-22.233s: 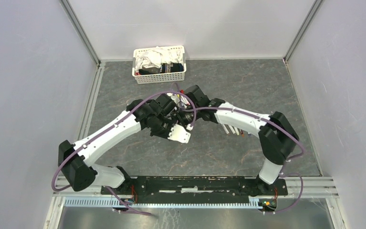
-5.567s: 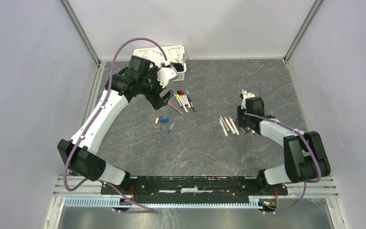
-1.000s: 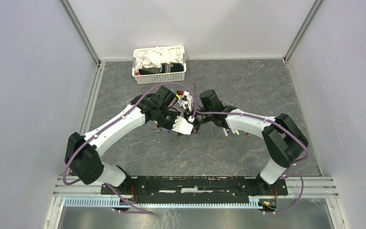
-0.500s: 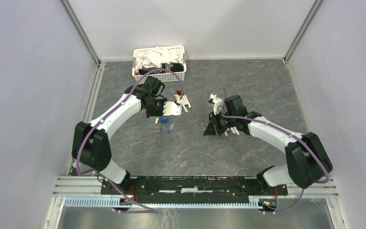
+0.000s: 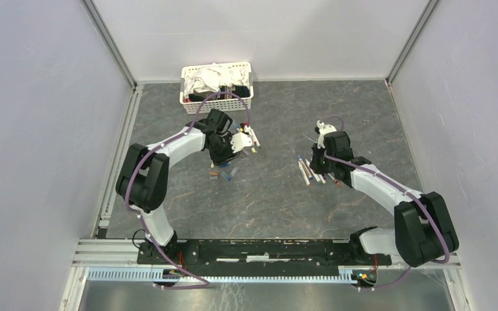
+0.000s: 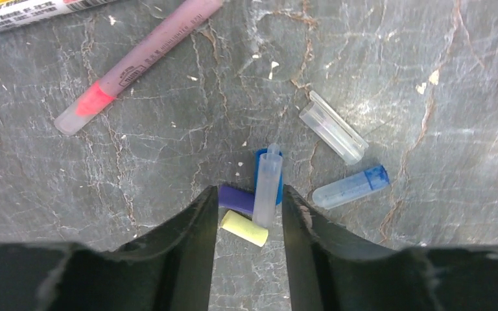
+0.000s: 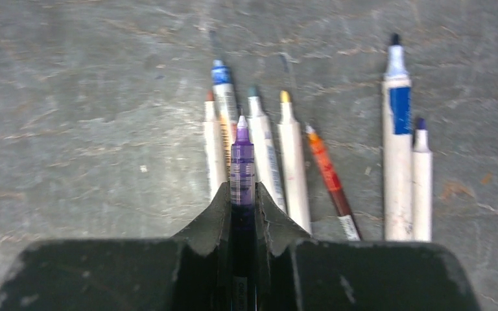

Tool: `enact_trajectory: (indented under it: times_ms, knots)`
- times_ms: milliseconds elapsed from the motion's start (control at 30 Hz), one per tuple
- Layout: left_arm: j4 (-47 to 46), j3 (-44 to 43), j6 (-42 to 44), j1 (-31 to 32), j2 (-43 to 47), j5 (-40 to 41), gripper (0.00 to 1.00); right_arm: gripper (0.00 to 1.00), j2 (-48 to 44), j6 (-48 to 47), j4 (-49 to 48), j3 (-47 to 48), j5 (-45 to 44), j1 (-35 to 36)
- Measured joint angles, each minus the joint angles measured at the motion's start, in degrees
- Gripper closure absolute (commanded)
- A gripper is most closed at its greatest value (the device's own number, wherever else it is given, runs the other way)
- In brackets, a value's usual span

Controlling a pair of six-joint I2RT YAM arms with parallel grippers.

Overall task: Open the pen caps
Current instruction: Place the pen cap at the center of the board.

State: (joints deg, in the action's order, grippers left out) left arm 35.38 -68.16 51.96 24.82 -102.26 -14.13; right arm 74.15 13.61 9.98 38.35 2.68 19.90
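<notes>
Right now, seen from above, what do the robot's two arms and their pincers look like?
Both the left arm and right arm have smooth white shells between chunky black joints, with a thin purple cable looping alongside. The left gripper and right gripper end in two black tapered fingers.

Left end effector point(image 6: 248, 192) parted, low; right end effector point(image 7: 242, 190) apparently clamped.

The overhead camera sees the whole table point(image 5: 272, 201); both wrist cameras look closely down at patches of it.
</notes>
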Motion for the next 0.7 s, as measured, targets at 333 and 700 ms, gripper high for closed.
enact_trajectory:
  times_ms: [333,700]
  knots:
    - [3.17,-6.03,-9.22,0.0,2.84,-0.13,0.0,0.88,4.02,-0.5,-3.54,-2.73,-4.07,-3.54]
    - [6.93,-18.29,-17.14,-3.91,16.41,0.48,0.0,0.71,6.08,-1.77,-5.14,-2.73,-4.24,-4.33]
